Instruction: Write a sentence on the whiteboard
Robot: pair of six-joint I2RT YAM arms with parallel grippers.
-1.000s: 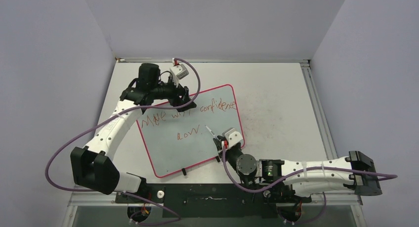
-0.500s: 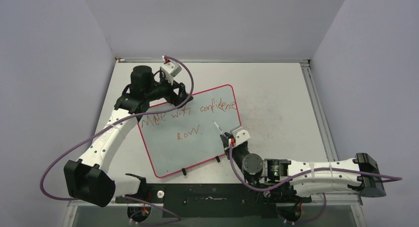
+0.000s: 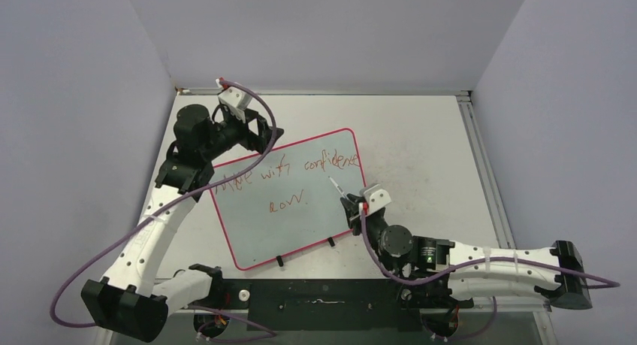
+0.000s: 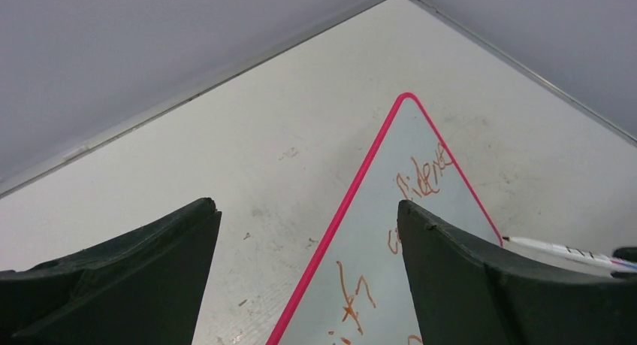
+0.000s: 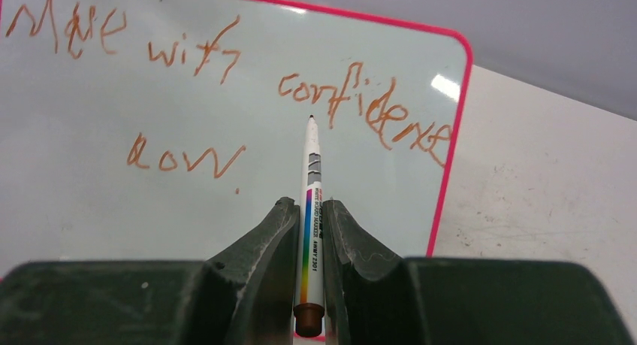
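the whiteboard lies skewed on the surface between the two arms, its right corner nearest the right arm. the sentence runs in shaky red-brown letters across its upper part, reading roughly "move with confidence", with "now" on a line below. the right end effector is clamped on a white marker, whose tip points at the board just under "confidence"; whether it touches cannot be told. the left end effector hovers above the board's far left edge, jaws wide apart, holding nothing.
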